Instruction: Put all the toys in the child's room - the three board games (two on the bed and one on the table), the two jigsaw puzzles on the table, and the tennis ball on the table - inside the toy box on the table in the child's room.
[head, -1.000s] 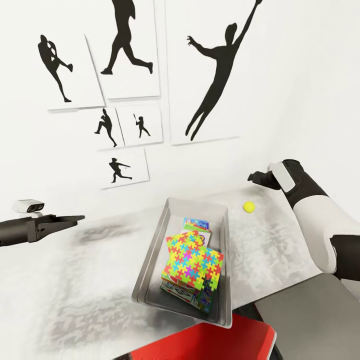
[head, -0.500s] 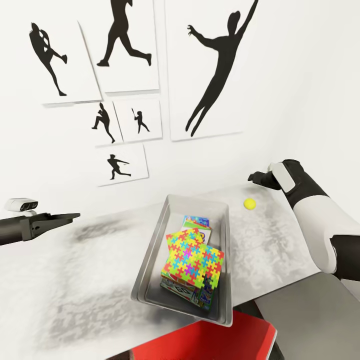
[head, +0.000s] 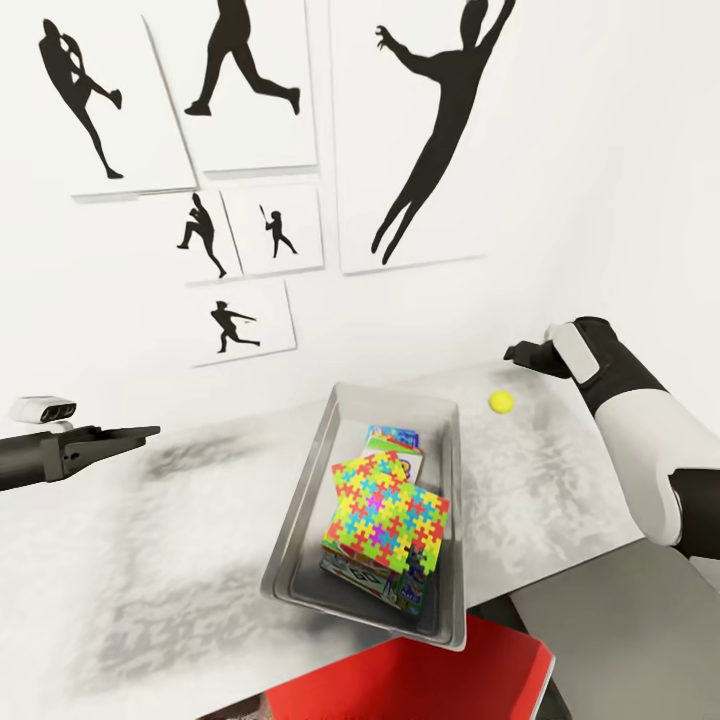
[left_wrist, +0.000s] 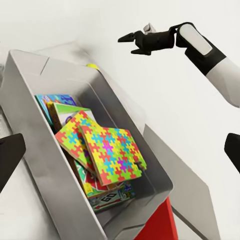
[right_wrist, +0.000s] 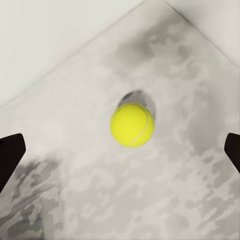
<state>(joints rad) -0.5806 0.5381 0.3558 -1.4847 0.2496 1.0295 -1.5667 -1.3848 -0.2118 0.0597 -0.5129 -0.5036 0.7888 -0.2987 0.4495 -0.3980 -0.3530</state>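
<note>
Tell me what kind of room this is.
Likely a child's room: sports silhouette pictures on the wall, a bin of jigsaw puzzles and a tennis ball on the table.

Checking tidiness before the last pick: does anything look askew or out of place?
Yes. In the light grey toy box, the bright jigsaw puzzle sheets lie tilted and fanned over the printed board game boxes, not flat. The yellow tennis ball sits on the marbled table, outside the box.
</note>
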